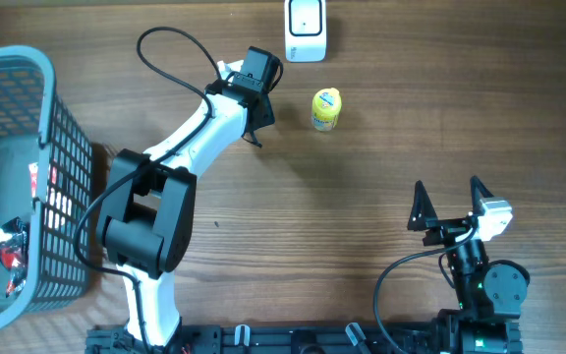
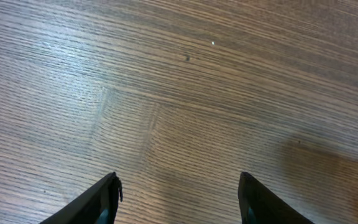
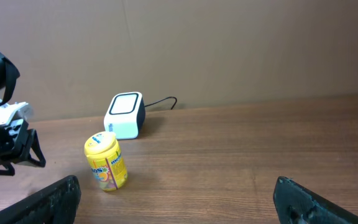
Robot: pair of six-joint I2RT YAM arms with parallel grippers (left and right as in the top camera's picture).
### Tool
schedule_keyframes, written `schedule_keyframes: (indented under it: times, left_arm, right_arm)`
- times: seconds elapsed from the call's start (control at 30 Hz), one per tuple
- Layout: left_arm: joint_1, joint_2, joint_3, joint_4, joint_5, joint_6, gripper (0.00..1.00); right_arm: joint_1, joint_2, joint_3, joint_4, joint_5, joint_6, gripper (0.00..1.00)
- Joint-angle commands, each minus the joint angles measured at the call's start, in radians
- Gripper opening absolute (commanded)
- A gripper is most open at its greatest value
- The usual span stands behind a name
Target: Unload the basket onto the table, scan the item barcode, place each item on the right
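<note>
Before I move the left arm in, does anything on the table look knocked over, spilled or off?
Nothing stands out. The yellow bottle stands upright near the white scanner, apart from it, nothing spilled. The left gripper is open and empty beside the bottle; the basket sits upright.

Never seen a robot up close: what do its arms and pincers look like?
The left arm has white links and black joints, with a black cable looping beside it. The right arm looks black, with a white block at its wrist. The left gripper and right gripper each have two black pointed fingers.
</note>
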Motion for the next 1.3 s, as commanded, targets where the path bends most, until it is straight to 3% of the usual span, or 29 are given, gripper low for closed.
schedule_keyframes:
  times: [0.0, 0.33, 0.4, 0.5, 0.53, 0.6, 0.7, 0.83, 1.0, 1.07, 1.27]
  left_arm:
    - [0.005, -0.010, 0.005, 0.004, -0.029, 0.008, 0.58]
    - [0.009, -0.021, 0.005, 0.012, -0.030, 0.037, 0.63]
    - [0.013, -0.078, 0.018, -0.002, -0.038, 0.111, 0.68]
    - [0.017, -0.248, 0.070, -0.077, -0.170, 0.141, 0.77]
    - [0.022, -0.338, 0.092, -0.108, -0.235, 0.141, 0.96]
    - [0.048, -0.497, 0.099, -0.119, -0.298, 0.141, 1.00]
    - [0.220, -0.795, 0.099, -0.173, -0.299, 0.120, 1.00]
    - [0.667, -0.974, 0.099, -0.359, -0.229, -0.045, 1.00]
    - [1.029, -0.869, 0.098, -0.418, -0.010, -0.074, 1.00]
    - [1.072, -0.752, 0.098, -0.418, 0.010, -0.064, 1.00]
    - [1.074, -0.385, 0.098, -0.340, 0.032, 0.130, 1.00]
  right_arm:
    - [0.002, -0.007, -0.001, 0.004, 0.006, 0.013, 1.00]
    - [0.002, -0.007, -0.001, 0.004, 0.006, 0.013, 1.00]
    - [0.002, -0.007, -0.001, 0.004, 0.006, 0.013, 1.00]
    - [0.002, -0.007, -0.001, 0.004, 0.006, 0.013, 1.00]
    - [0.002, -0.007, -0.001, 0.004, 0.006, 0.013, 1.00]
    - [0.002, -0.007, -0.001, 0.004, 0.006, 0.013, 1.00]
    - [0.002, -0.007, -0.001, 0.004, 0.006, 0.013, 1.00]
    - [0.002, -0.007, -0.001, 0.004, 0.006, 0.013, 1.00]
    - [0.002, -0.007, -0.001, 0.004, 0.006, 0.013, 1.00]
    - [0.002, -0.007, -0.001, 0.004, 0.006, 0.013, 1.00]
    - [0.002, -0.007, -0.001, 0.004, 0.006, 0.013, 1.00]
